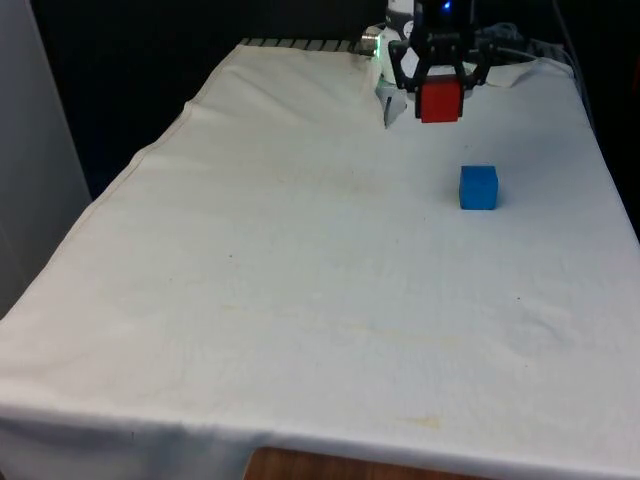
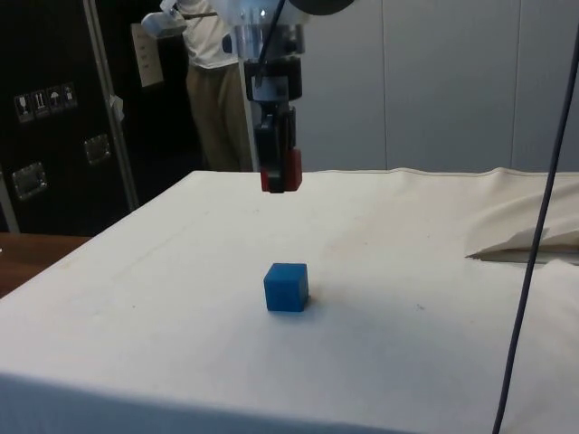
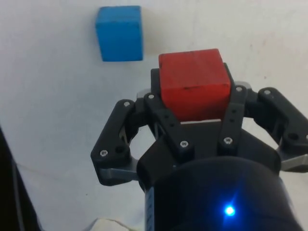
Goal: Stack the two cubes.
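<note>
In the front view, the tool (image 1: 441,92) hangs at the upper middle of the frame, clamped on the red cube (image 1: 441,101), which is lifted off the white counter (image 1: 300,280). The blue cube (image 1: 478,187) sits on the cloth below the tool and a little toward the front view's right, well apart from the red one.

In the side view, a person (image 2: 213,54) stands at the upper left behind the counter. The tool (image 2: 279,172) holds the red cube (image 2: 291,171) in the air at the upper middle; the blue cube (image 2: 287,287) rests near the frame's centre, almost directly beneath it.

In the wrist view, the red cube (image 3: 193,82) is pinched between the fingers (image 3: 235,108), with the blue cube (image 3: 119,32) beyond it on the cloth.
</note>
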